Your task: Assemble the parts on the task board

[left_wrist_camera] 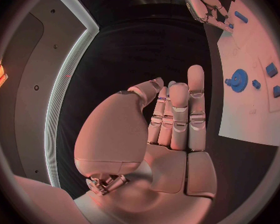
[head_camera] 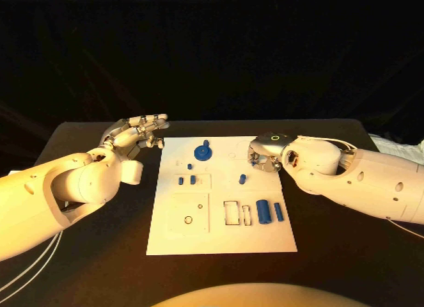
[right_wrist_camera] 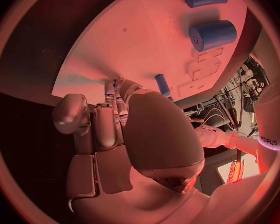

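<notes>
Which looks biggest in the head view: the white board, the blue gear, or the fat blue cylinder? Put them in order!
1. Task board, by far the largest.
2. Fat blue cylinder.
3. Blue gear, looking only slightly smaller than the cylinder, so that ranking is unsure.

A black table (head_camera: pixel 101 256) fills the lower half of the head view, its far edge meeting a dark backdrop (head_camera: pixel 212 57). A crumpled white bag (head_camera: pixel 401 146) lies at the table's right edge, near the far corner. Thin white cables (head_camera: pixel 23 272) trail across the table's near left corner. The backdrop behind the table is plain and unlit.
</notes>
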`<control>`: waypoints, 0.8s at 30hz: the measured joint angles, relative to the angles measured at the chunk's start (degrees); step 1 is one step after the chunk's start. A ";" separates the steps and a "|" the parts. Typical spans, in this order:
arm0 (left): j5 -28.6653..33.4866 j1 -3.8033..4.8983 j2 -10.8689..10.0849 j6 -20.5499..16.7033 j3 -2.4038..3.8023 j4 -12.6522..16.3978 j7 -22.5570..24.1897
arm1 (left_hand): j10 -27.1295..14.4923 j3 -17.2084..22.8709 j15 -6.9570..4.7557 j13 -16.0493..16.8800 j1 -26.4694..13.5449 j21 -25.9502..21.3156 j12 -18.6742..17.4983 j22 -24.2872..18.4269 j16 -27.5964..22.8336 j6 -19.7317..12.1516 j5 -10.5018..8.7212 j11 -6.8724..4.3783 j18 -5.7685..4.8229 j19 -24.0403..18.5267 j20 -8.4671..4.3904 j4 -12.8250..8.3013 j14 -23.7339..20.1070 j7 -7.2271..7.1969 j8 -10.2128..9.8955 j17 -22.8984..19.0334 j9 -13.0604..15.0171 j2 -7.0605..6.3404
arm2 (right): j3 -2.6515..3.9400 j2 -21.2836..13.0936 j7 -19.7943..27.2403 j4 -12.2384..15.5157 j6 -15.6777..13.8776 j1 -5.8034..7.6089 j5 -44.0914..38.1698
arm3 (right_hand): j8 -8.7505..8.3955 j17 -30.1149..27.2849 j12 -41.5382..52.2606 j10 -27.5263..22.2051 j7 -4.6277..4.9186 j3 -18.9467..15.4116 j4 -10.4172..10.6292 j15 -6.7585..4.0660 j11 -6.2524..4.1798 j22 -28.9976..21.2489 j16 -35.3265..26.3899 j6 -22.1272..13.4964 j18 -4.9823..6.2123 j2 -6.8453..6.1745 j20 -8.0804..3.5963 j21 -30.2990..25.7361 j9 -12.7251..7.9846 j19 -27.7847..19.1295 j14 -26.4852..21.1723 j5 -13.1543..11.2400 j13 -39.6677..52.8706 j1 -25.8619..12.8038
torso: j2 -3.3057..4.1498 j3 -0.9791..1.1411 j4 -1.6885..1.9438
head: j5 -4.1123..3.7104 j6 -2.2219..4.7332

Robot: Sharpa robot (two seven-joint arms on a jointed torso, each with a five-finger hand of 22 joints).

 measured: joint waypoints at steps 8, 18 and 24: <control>0.00 0.00 0.00 0.01 0.00 0.01 0.00 | -0.01 0.00 0.01 -0.01 0.00 0.00 0.00 0.00 0.00 0.00 0.00 0.00 0.00 0.00 0.00 0.00 0.01 0.00 0.00 0.00 0.00 0.00 | 0.03 0.24 -0.16 -0.05 -0.15 -0.14 -0.71 | -0.01 0.47 -0.56 1.97 0.14 3.63 -2.60 0.00 0.15 0.60 0.34 1.30 0.00 0.29 -0.10 0.00 0.35 0.13 0.00 -1.88 -0.66 0.28 | -0.02 0.00 -0.03 | 0.03 -0.02; -0.02 -0.01 0.02 0.02 -0.01 -0.08 -0.05 | -0.09 -0.24 0.23 -0.02 0.00 0.00 0.00 -0.07 0.00 0.00 0.00 0.08 0.00 0.00 0.00 -0.24 -0.20 0.00 0.00 -0.15 -0.01 0.00 | -0.15 -0.33 -0.69 0.90 -2.28 -0.50 -0.56 | -0.17 0.52 -1.08 2.55 0.23 5.85 -4.28 0.00 0.72 0.82 0.56 1.82 -0.01 0.77 0.01 0.32 0.71 0.41 0.00 -2.30 -0.97 -0.62 | -0.05 -0.01 -0.05 | -0.15 0.04; -0.04 -0.03 0.05 0.03 -0.02 -0.18 -0.10 | -0.10 -0.24 0.02 0.03 0.00 -0.24 0.00 -0.07 0.00 0.00 0.00 0.09 -0.01 0.00 0.00 -0.24 -0.41 0.00 0.00 -0.37 -0.01 0.00 | 0.05 -1.14 -1.05 2.11 -3.81 -0.37 0.75 | -0.23 0.53 -1.08 3.18 0.23 5.93 -4.36 0.00 0.30 0.96 0.56 1.81 -0.01 0.16 0.01 0.32 0.81 0.40 0.00 -2.60 -1.13 -2.01 | -0.09 -0.01 -0.09 | -0.28 0.13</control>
